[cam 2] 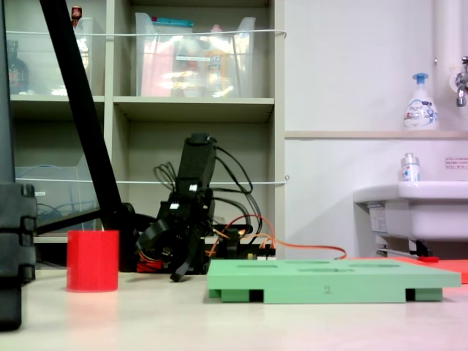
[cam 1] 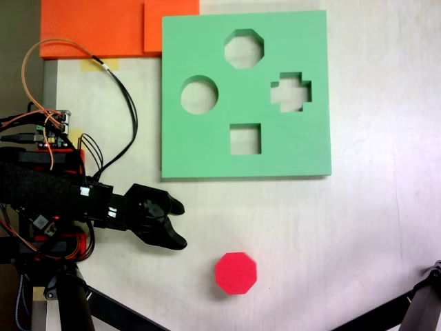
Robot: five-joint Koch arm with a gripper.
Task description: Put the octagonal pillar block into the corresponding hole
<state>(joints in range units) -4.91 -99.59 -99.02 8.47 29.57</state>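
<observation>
Seen from above in a fixed view, a black robot arm reaches in from the left edge across a pale table. Its gripper (cam 1: 180, 224) points rightward with its two jaws apart and nothing between them. The octagonal pillar block (cam 1: 236, 273), small and bright red, stands on the table to the right of the jaws and closer to the picture's lower edge, near but not touching. It is squat, with no long axis to line up with (any pair of flat sides looks graspable). The green foam board (cam 1: 207, 148) lies above the gripper in this view, and the corresponding hole (cam 1: 244, 49) sits near the board's far edge, well apart from the block. In a fixed view from table level, the block (cam 2: 93, 260) stands upright left of the gripper (cam 2: 179, 272).
</observation>
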